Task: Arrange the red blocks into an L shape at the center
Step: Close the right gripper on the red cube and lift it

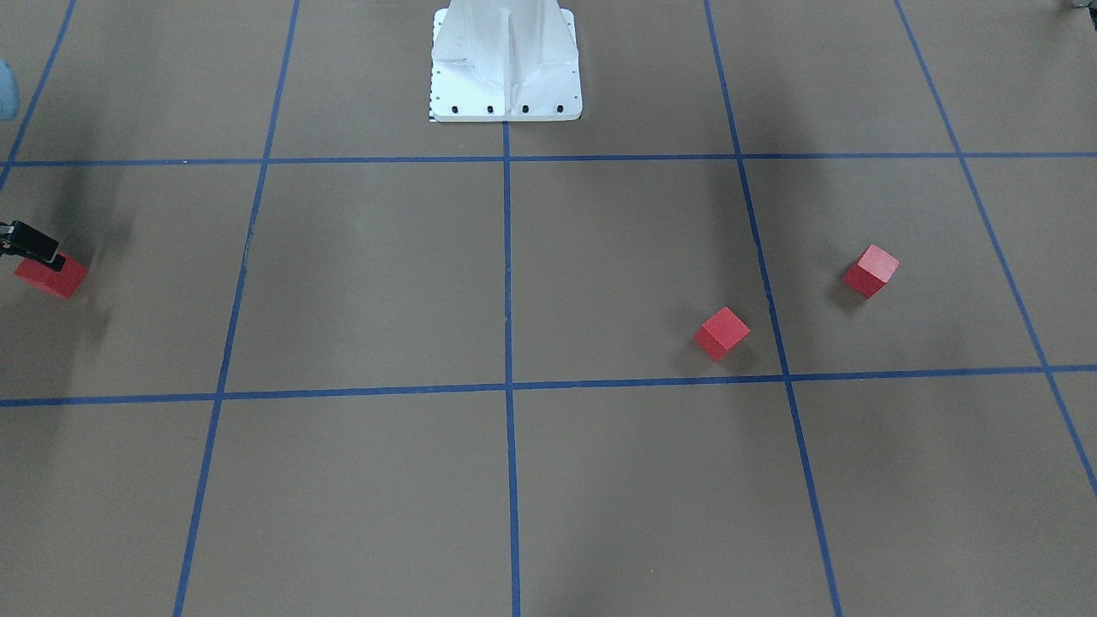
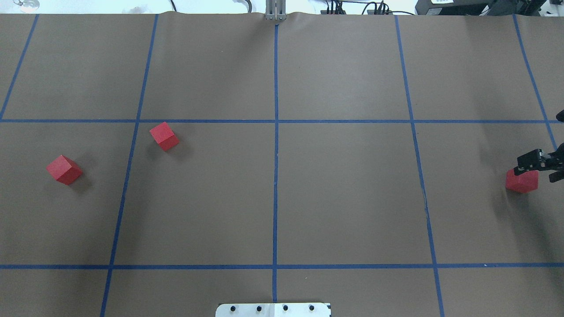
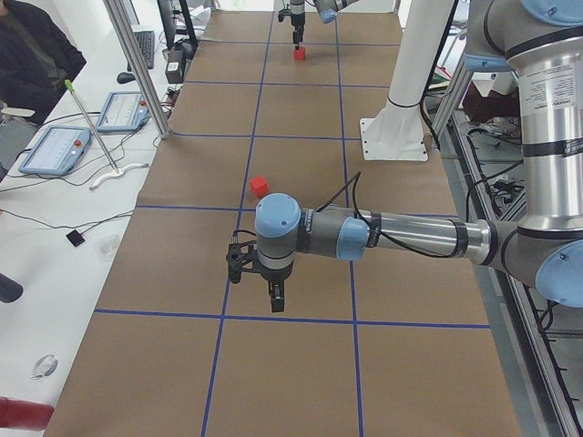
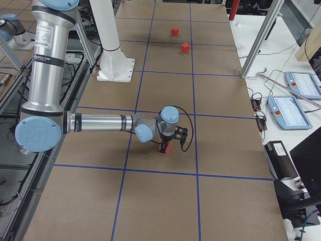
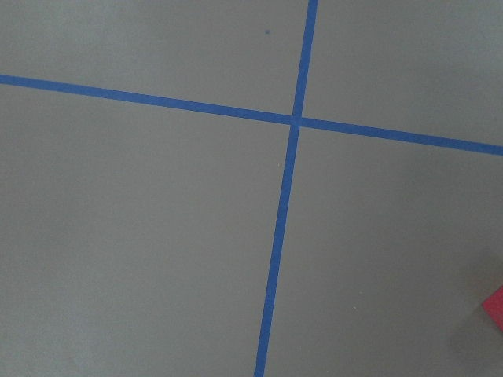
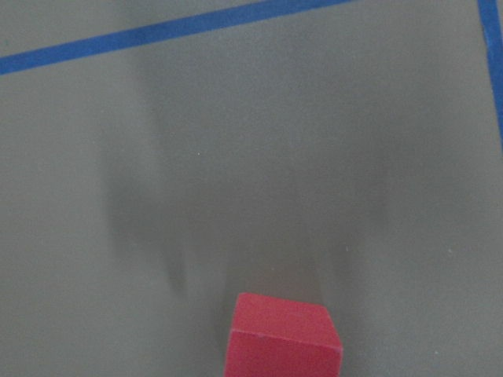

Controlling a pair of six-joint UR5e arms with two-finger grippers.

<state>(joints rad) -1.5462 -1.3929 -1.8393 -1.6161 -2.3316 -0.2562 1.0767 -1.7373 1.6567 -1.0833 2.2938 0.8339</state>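
Three red blocks lie on the brown floor. In the overhead view two are on the left, one (image 2: 64, 169) far left and one (image 2: 164, 136) just right of a tape line. The third (image 2: 522, 180) is far right. My right gripper (image 2: 541, 169) hangs open right over this third block, its fingers (image 2: 527, 160) just above it; the right wrist view shows the block (image 6: 284, 338) at bottom centre. My left gripper (image 3: 259, 284) points down above the floor in the exterior left view; it is open. The center tape line (image 2: 275, 193) is bare.
The white robot base (image 1: 506, 68) stands at the table's near edge on the middle line. A seated operator (image 3: 32, 55), tablets (image 3: 55, 150) and metal frame posts (image 3: 137, 64) are along the far side of the table. A red corner (image 5: 495, 306) shows in the left wrist view.
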